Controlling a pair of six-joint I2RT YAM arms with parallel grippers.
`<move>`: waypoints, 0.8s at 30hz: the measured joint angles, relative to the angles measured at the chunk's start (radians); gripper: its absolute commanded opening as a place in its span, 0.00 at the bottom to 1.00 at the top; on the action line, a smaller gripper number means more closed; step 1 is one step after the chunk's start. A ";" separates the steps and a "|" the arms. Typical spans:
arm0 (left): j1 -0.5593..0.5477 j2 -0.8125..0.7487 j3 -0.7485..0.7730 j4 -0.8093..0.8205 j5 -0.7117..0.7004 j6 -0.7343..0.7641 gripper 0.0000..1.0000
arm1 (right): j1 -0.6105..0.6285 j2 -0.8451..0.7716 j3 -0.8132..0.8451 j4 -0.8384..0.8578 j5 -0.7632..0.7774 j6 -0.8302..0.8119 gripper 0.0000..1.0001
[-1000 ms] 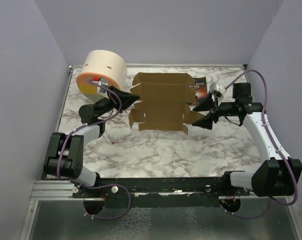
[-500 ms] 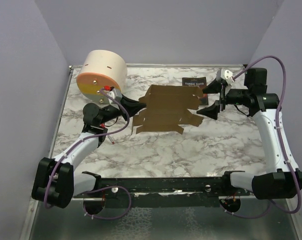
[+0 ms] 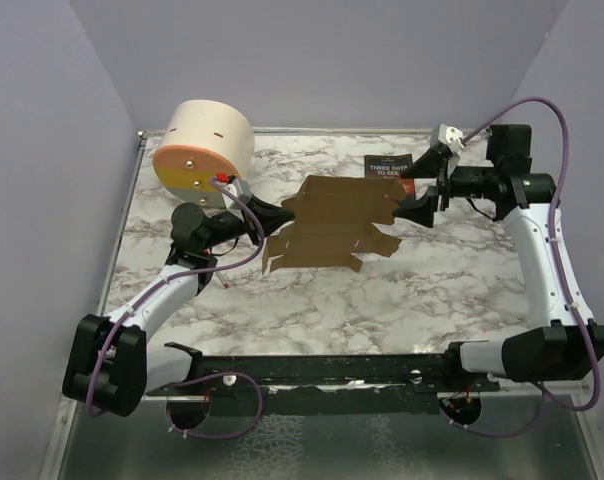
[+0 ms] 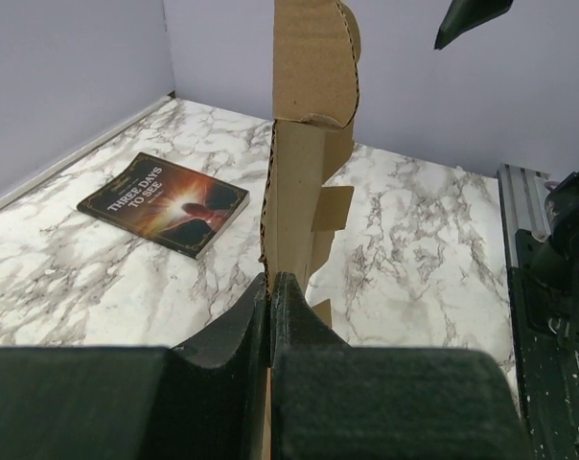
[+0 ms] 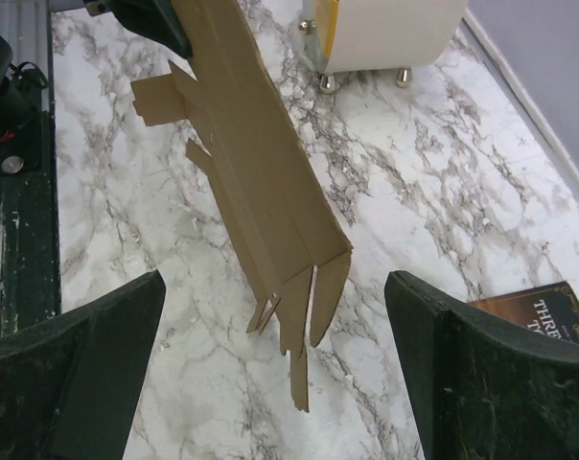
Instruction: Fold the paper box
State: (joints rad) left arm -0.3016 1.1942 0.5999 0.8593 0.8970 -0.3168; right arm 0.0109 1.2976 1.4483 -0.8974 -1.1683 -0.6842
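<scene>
Count on the table: four loose things, two pincers.
One paper box (image 3: pixel 332 225), a single flat brown cardboard sheet; one dark-covered book (image 3: pixel 387 165); one big cream cylinder (image 3: pixel 204 145) with an orange-yellow face; one thin red-tipped stick; one marble-patterned table (image 3: pixel 382 300) under them all; two pincers, the left pincer (image 3: pixel 280 212) and the right pincer (image 3: pixel 422 190), one on each of the two arms.

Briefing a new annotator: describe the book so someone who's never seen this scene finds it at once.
On the marble table, look toward the far edge, right of centre, just beyond the brown paper box. The book lies flat there. Unlike the plain cardboard and the cream cylinder at the far left, it is thin and dark-covered, with a printed title.
</scene>
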 measured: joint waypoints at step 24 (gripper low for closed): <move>-0.006 0.002 0.013 0.003 0.001 0.000 0.00 | 0.041 0.124 -0.049 0.032 -0.045 0.029 0.63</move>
State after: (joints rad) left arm -0.3080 1.1961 0.6132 0.8619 0.8978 -0.3168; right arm 0.0521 1.4216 1.3994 -0.8658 -1.2133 -0.6552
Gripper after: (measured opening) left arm 0.018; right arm 0.634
